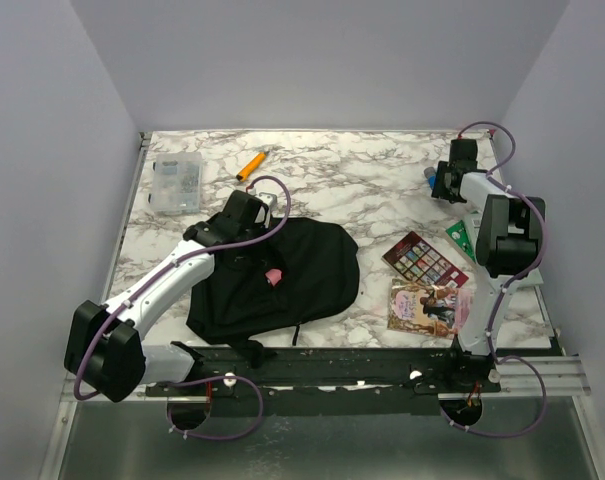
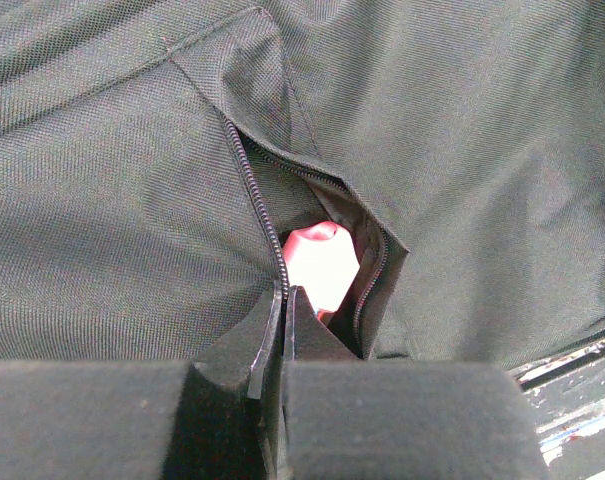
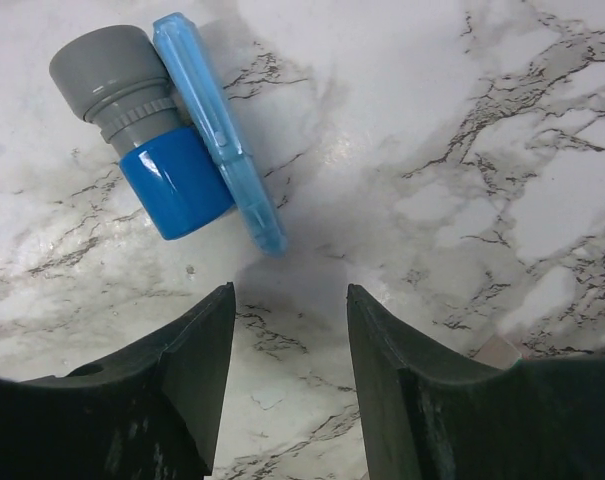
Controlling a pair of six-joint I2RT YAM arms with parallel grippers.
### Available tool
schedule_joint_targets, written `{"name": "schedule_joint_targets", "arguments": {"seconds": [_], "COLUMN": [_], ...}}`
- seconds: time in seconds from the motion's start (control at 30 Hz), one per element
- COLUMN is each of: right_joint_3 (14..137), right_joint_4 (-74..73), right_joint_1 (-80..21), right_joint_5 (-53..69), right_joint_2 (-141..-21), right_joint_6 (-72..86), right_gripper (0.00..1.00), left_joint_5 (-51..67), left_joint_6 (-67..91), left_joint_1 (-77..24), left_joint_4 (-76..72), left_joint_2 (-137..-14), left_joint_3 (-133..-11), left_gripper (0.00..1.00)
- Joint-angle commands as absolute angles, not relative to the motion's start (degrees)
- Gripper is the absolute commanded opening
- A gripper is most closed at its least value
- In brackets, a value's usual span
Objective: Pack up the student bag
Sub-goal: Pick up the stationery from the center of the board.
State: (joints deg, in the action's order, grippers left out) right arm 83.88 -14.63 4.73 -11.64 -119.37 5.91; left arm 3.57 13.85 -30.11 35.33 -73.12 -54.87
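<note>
One student bag (image 1: 282, 275), black fabric, lies flat on the near left of the marble table (image 1: 362, 190), just in front of the left arm's base. Its zip opening gapes partway, and a pink object (image 2: 320, 262) sits inside the gap, partly hidden by fabric. The left gripper (image 2: 285, 300) has its jaws pressed together at the edge of the zip; whether they pinch anything cannot be told. One clear plastic box (image 1: 176, 183) stands at the far left, its small contents indistinct. One orange marker (image 1: 250, 165) lies just beside the box. The right gripper (image 3: 290, 300) hangs over bare marble at the far right with its jaws apart and nothing between them. Near it lie one grey-and-blue cylinder (image 3: 147, 140) and one light-blue pen (image 3: 217, 130), touching. One colour palette (image 1: 425, 259) and one illustrated book (image 1: 429, 305) lie right of the bag.
</note>
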Motion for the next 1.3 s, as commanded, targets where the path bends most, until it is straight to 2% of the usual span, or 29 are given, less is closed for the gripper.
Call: {"name": "schedule_joint_targets", "arguments": {"seconds": [0.0,0.2,0.67,0.93,1.1,1.27], "right_joint_3": [84.26,86.9,88.78,88.48,88.42,87.43], "right_joint_4": [-12.8,-14.25,-13.47,-12.76,-12.39,-11.6], "right_joint_1": [5.28,5.38,5.95,5.96,5.97,5.92], "right_joint_5": [-8.44,-9.4,-7.78,-6.83,-7.24,-7.7], "right_joint_2": [-121.57,-124.2,-128.06,-128.1,-128.13,-127.25], "right_joint_6": [5.15,4.94,4.5,4.11,4.04,5.09], "right_gripper": [0.52,0.43,0.41,0.36,0.3,0.19], "left_joint_5": [5.58,5.53,5.53,5.27,5.32,5.53], "left_joint_6": [13.66,13.67,13.62,13.6,13.62,13.69], "left_joint_1": [-30.32,-30.32,-30.32,-30.34,-30.32,-30.32], "left_joint_4": [33.92,33.93,34.28,34.62,34.58,34.61], "left_joint_2": [-73.56,-73.73,-74.18,-74.7,-74.56,-74.52], "left_joint_3": [-56.78,-56.78,-56.95,-57.13,-57.13,-57.19], "left_gripper": [0.0,0.0,0.0,0.0,0.0,0.0]}}
